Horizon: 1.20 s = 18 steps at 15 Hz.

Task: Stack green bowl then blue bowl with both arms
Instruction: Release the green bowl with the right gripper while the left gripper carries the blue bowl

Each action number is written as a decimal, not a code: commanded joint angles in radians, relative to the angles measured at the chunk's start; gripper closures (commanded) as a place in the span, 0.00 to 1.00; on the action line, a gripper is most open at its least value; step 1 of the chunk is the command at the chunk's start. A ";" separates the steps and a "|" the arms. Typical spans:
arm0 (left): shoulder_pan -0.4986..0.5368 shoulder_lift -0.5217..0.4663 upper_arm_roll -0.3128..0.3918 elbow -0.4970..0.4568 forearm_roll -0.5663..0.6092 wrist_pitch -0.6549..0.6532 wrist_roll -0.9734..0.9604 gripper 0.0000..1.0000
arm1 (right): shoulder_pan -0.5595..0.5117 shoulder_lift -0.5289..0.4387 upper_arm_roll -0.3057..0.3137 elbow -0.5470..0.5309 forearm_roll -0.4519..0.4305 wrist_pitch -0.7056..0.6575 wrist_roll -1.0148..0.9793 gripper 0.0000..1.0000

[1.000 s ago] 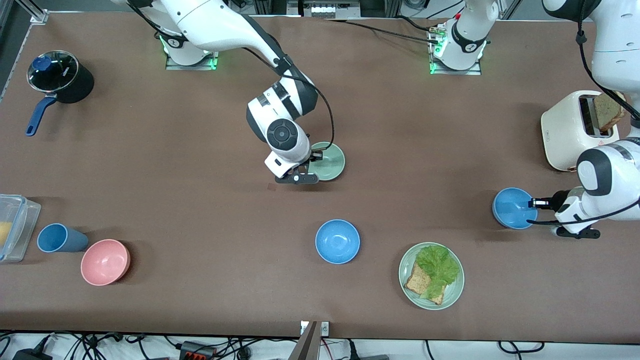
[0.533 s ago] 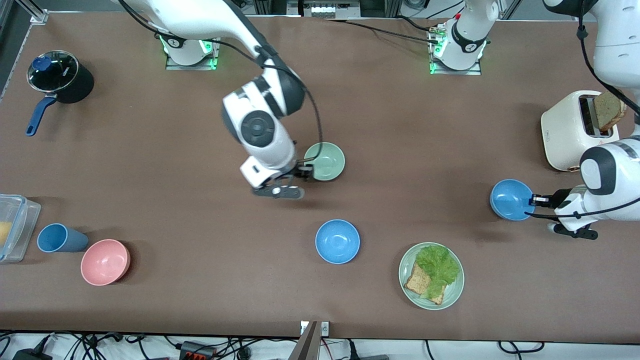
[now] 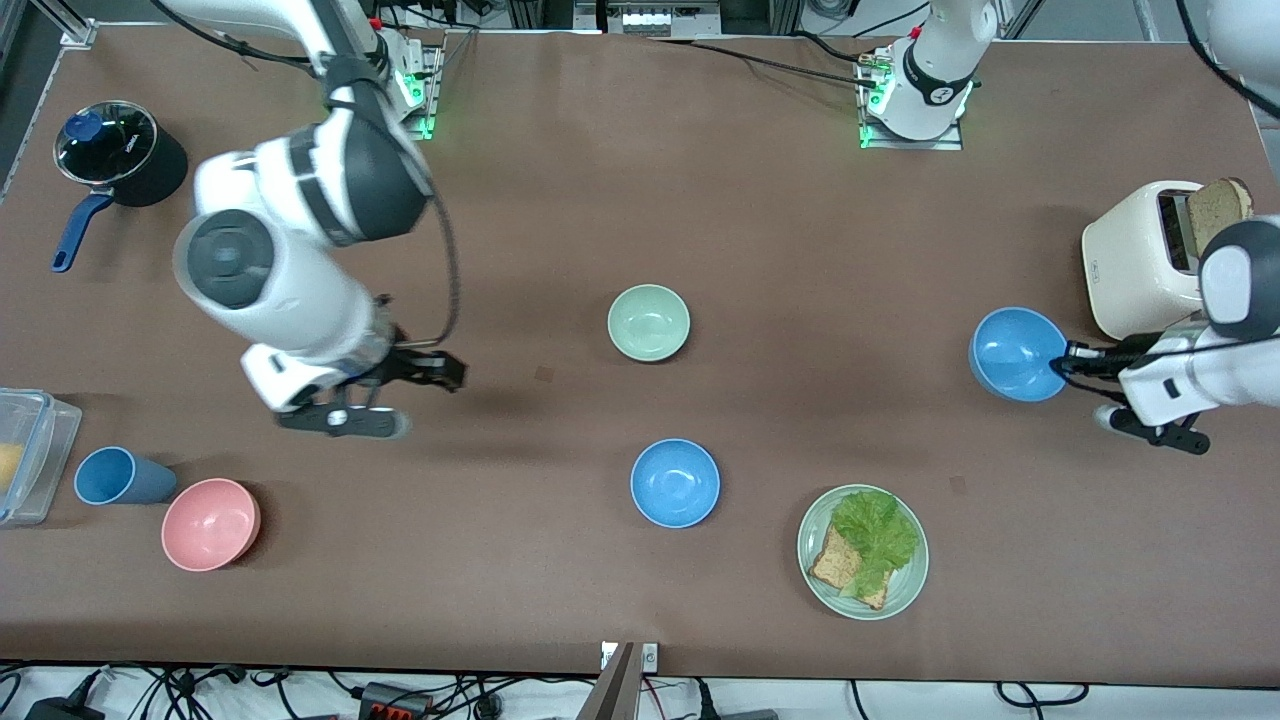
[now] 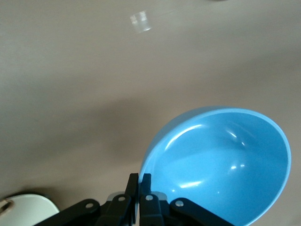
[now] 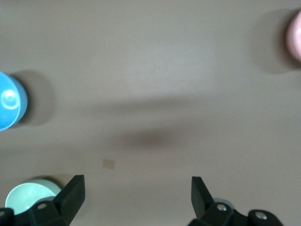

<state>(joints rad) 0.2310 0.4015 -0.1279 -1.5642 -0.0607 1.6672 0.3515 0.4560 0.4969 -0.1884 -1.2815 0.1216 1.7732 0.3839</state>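
The green bowl [image 3: 649, 322] sits alone on the desk [image 3: 800, 250] near the frame's centre. A second blue bowl [image 3: 675, 483] rests just below it, nearer the camera. At the frame's right, the left gripper [image 3: 1066, 363] pinches the rim of the blue bowl [image 3: 1015, 354], lifted and tilted above the desk beside the toaster [image 3: 1145, 260]. At centre-left, the right gripper [image 3: 440, 368] hangs over bare desk, fingers spread and empty.

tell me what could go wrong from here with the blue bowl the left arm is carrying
The left gripper pinches the blue bowl only by its rim, tilted in the air, so it might slip or swing. A second blue bowl sits near the green bowl, so the drop could land on the wrong one. The right gripper hangs open over bare table.
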 commanded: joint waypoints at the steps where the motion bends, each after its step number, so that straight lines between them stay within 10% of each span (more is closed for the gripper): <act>1: 0.007 -0.084 -0.094 -0.025 -0.031 -0.078 -0.192 0.99 | -0.100 -0.031 0.012 0.008 0.003 -0.034 -0.037 0.00; 10: -0.060 -0.044 -0.390 -0.056 -0.110 0.060 -0.733 0.99 | -0.402 -0.173 0.073 -0.021 -0.014 -0.090 -0.353 0.00; 18: -0.341 0.118 -0.391 -0.057 -0.053 0.275 -0.996 0.99 | -0.468 -0.291 0.130 -0.131 -0.097 -0.159 -0.385 0.00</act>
<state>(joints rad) -0.0673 0.4797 -0.5217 -1.6338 -0.1375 1.9068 -0.5904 -0.0024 0.2679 -0.0779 -1.3340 0.0466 1.6181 -0.0057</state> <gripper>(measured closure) 0.956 0.000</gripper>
